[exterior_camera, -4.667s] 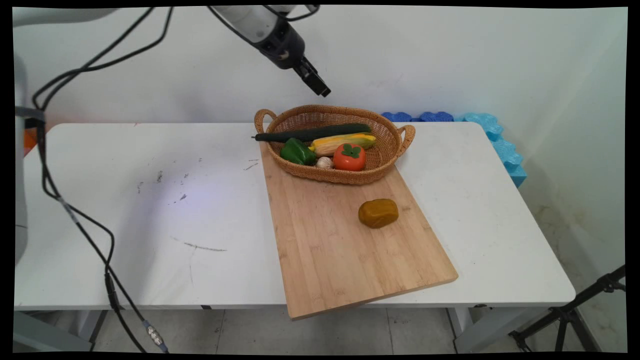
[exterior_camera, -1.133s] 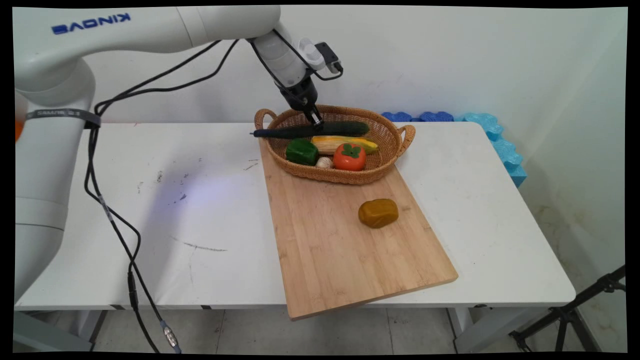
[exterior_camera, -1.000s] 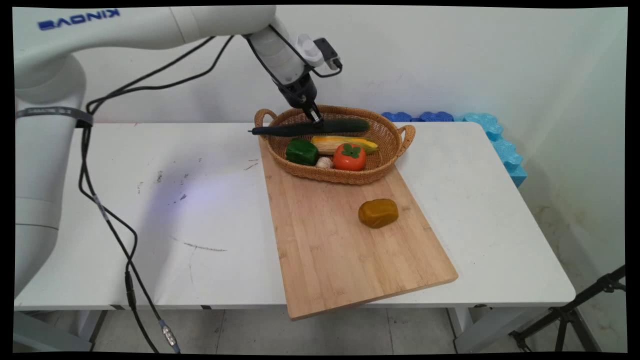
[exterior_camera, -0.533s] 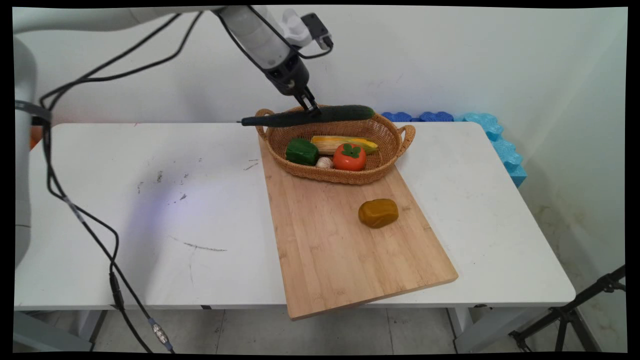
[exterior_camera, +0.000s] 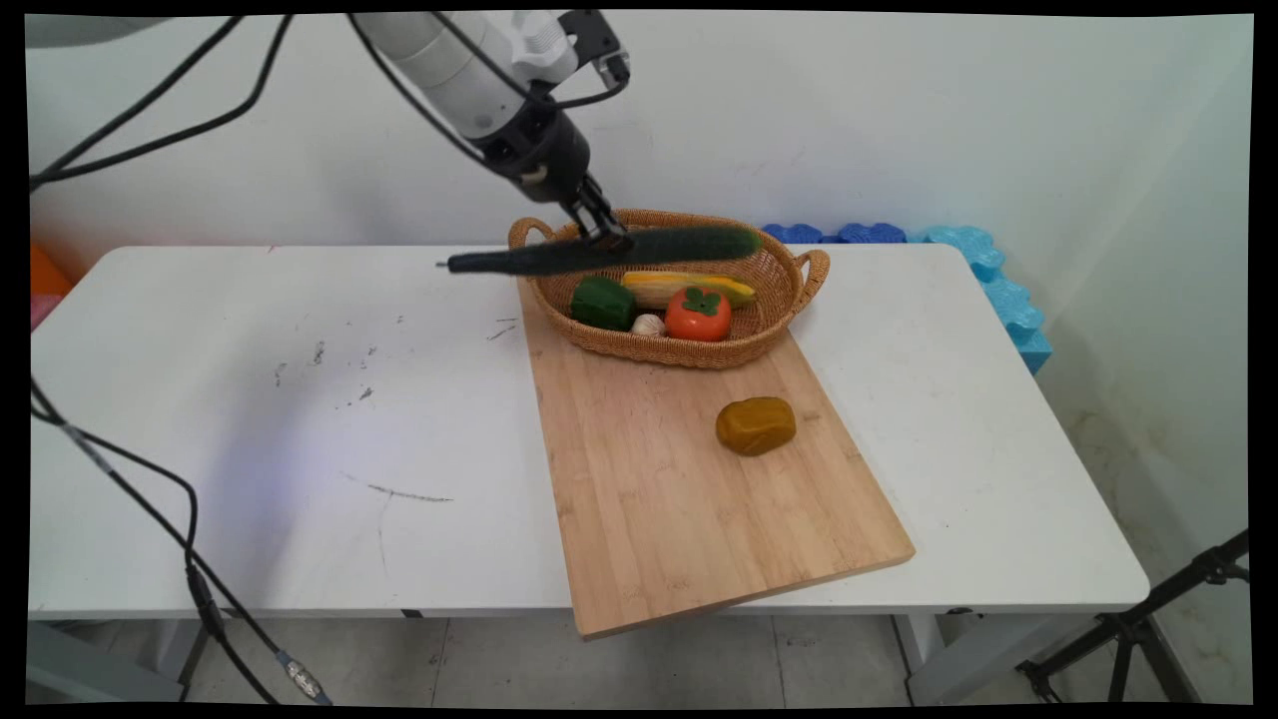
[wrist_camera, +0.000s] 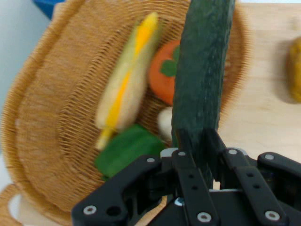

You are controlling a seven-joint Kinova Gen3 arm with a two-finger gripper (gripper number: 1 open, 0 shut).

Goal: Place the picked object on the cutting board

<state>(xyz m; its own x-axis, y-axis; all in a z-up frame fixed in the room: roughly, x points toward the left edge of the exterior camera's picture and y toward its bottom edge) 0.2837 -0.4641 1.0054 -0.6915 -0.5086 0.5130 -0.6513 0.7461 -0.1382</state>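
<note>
Cucumber (exterior_camera: 639, 247), long, stiff, likely light, pinched near mid-length by gripper (exterior_camera: 602, 231), held level above basket (exterior_camera: 769, 320) rim, board (exterior_camera: 679, 499) at six o'clock.

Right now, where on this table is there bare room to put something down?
The white table left of the cutting board is bare, as is the strip right of it. The board's near half, below the brown lump, is free. The basket is crowded.

End effector (exterior_camera: 603, 237) clamped, angled downward
</note>
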